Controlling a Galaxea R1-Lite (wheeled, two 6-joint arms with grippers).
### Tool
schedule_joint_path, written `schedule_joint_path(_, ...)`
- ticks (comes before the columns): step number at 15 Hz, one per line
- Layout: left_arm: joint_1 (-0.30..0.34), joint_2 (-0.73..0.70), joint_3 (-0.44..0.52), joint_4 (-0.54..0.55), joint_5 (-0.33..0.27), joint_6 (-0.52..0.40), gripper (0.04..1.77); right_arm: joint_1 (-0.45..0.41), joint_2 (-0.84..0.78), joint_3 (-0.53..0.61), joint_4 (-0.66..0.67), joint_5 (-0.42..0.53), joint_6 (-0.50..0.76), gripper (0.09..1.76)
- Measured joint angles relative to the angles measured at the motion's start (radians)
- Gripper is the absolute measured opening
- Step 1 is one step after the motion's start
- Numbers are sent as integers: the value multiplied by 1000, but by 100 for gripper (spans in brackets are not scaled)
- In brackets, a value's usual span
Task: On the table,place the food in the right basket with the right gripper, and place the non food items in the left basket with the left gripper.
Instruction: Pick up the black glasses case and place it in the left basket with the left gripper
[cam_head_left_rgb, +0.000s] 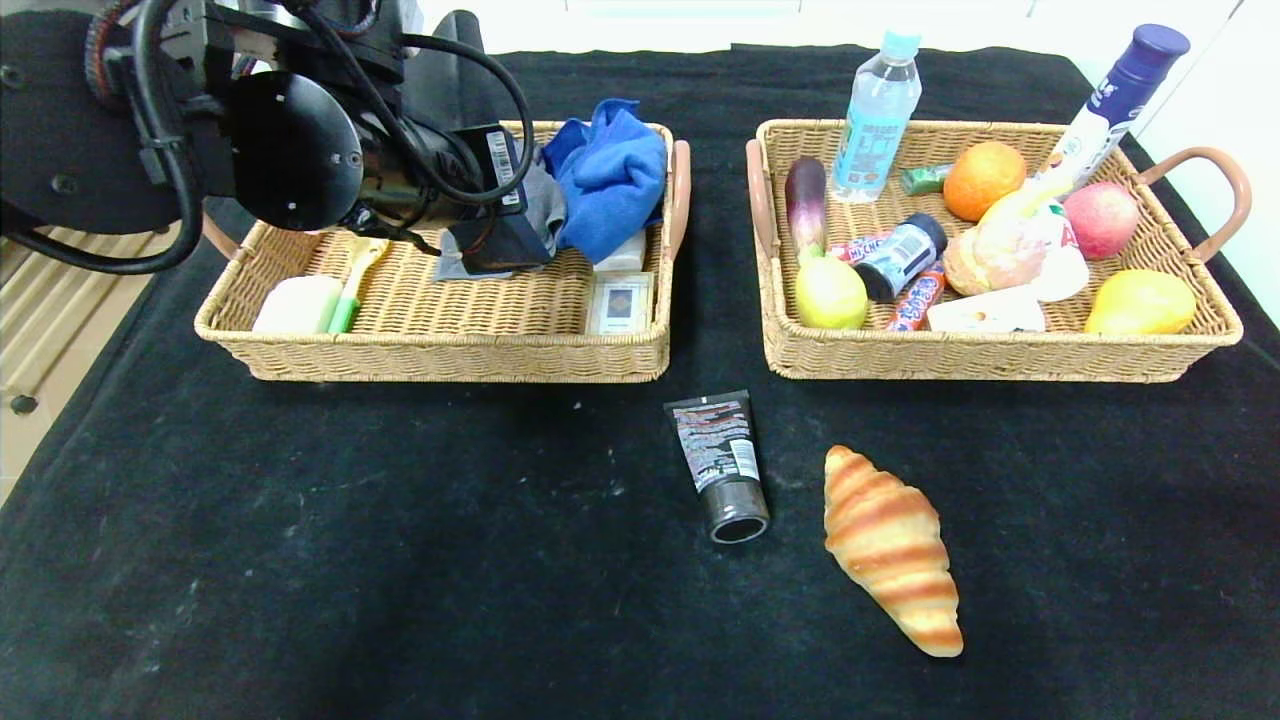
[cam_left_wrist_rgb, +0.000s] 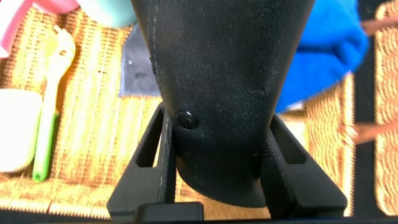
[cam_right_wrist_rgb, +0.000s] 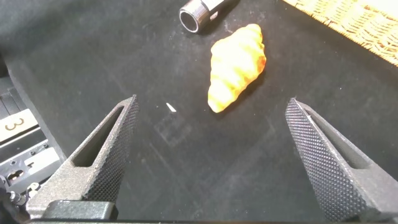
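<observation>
Croissant (cam_head_left_rgb: 893, 548) nearest, on tabletop (cam_head_left_rgb: 300, 560) beside black tube (cam_head_left_rgb: 722, 462); right gripper (cam_right_wrist_rgb: 217, 155) jaws wide open short of it, likely lining up. Left gripper (cam_left_wrist_rgb: 227, 199) jaws clamp glasses case (cam_left_wrist_rgb: 217, 93) over left basket (cam_head_left_rgb: 430, 355), presumably for drop.

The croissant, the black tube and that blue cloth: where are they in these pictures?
croissant (cam_head_left_rgb: 892, 548): head view, middle of its striped back.
black tube (cam_head_left_rgb: 720, 455): head view, printed body above the cap.
blue cloth (cam_head_left_rgb: 610, 175): head view, centre of the folds, in the left basket (cam_head_left_rgb: 450, 355).
</observation>
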Motion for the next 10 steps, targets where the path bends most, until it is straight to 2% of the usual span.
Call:
schedule_joint_path(3,26,39,-6,-31,4,19,80,-6,7,-9,-5,-3,6,171)
schedule_joint_path(7,46,71,-12,-48,17,39,80,-62,55,-8,-120,-2,77,171)
schedule_joint_path(10,53,83,-12,-66,23,49,80,-86,90,-11,-136,-2,111,171)
